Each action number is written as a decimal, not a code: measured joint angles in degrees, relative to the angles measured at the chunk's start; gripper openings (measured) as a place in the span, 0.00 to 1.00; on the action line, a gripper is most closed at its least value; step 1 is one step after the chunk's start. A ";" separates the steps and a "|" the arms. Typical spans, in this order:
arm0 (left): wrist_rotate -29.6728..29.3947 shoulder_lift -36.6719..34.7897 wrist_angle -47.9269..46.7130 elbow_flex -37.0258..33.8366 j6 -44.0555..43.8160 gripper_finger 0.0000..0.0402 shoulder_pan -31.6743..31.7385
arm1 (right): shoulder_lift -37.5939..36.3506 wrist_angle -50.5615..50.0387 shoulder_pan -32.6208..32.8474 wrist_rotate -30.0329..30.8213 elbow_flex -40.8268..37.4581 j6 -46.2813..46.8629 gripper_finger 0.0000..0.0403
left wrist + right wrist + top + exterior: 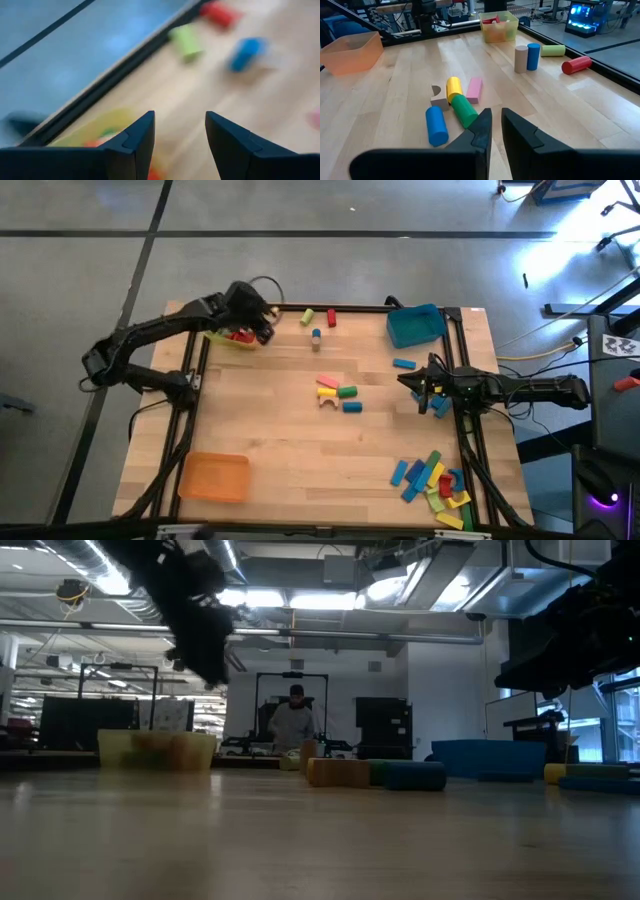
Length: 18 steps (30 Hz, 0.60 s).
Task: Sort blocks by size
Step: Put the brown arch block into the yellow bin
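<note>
My left gripper (pixel 262 330) hovers open over the near rim of the yellow tray (pixel 232 337) at the table's far left, with nothing between its fingers (pixel 140 135). Red blocks lie in that tray. A green cylinder (pixel 308 316), a red cylinder (pixel 331 317) and an upright blue and beige pair (pixel 316 336) stand just right of it. A small cluster of pink, yellow, green and blue blocks (pixel 337 392) lies mid-table. My right gripper (pixel 405 380) waits shut at the right edge, pointing at that cluster (pixel 455 102).
A blue tray (pixel 415 325) sits at the far right and an orange tray (pixel 213 476) at the near left. A pile of several blue, yellow, green and red blocks (pixel 435 480) lies at the near right corner. A person stands in the room behind the table (pixel 292 720).
</note>
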 joint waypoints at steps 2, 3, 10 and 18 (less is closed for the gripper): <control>1.58 0.70 3.34 0.00 1.06 0.40 -4.55 | 0.00 0.00 0.00 -0.01 0.00 -0.01 0.11; 1.90 1.16 4.60 0.00 1.47 0.40 -6.76 | 0.00 0.00 0.00 -0.01 0.00 -0.01 0.11; 2.12 5.53 13.62 0.00 4.32 0.40 -20.47 | 0.00 0.00 -0.02 -0.01 0.00 -0.01 0.11; 2.10 13.79 23.73 0.00 4.20 0.40 -30.98 | 0.00 0.02 0.00 -0.01 -0.02 0.06 0.11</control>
